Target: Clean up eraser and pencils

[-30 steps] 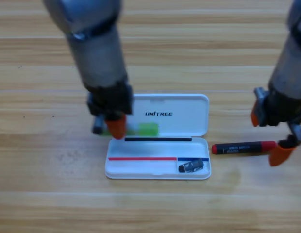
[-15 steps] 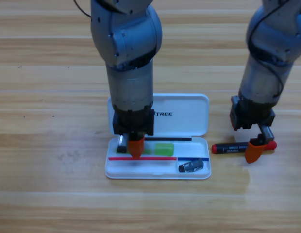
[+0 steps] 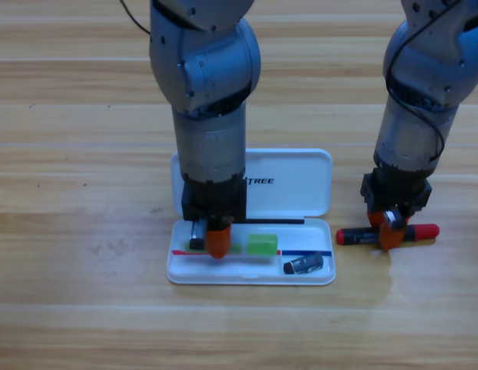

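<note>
Since half a second ago, we see the right hand has dropped from just off the marker to sit right on its barrel, and the green stick has sunk lower into the case tray under the left hand.

Our left arm comes down steeply from the top middle, its forearm almost vertical, wrist pointing straight down into the left part of the tray. That hand holds the pale end of the stick; the bright green end lies to its right, along the red stripe.

Our right arm descends from the upper right corner, likewise near vertical, with its hand on the middle of the marker. Its jaws have closed. The marker lies flat on the surface just right of the case, red ends showing on both sides.

We see the eraser in the tray's lower right compartment.
</note>
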Available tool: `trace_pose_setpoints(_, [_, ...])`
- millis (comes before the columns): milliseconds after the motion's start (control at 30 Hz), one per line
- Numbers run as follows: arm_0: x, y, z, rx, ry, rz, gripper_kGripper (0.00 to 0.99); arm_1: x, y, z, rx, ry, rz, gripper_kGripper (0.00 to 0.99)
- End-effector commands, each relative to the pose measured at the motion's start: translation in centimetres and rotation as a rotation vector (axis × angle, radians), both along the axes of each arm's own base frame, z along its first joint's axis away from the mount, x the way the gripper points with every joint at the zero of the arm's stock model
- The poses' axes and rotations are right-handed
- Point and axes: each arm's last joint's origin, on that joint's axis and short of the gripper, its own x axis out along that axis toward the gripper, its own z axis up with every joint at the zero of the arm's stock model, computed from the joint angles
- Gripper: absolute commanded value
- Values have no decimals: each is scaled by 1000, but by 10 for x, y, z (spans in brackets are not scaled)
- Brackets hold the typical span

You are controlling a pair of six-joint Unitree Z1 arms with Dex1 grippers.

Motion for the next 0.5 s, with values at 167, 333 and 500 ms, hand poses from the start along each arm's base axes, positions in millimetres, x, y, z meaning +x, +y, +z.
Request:
trace_pose_setpoints(167, [-6, -8, -27, 39, 59, -6, 0, -3, -13, 1, -53, 44, -82, 0])
trace_pose_setpoints(333, [-8, -6, -29, 44, 69, -6, 0, -19, -14, 36, -49, 36, -98, 0])
trace_pose_setpoints(500, [-9, -5, -32, 52, 77, -7, 0, -32, -12, 49, -50, 35, -110, 0])
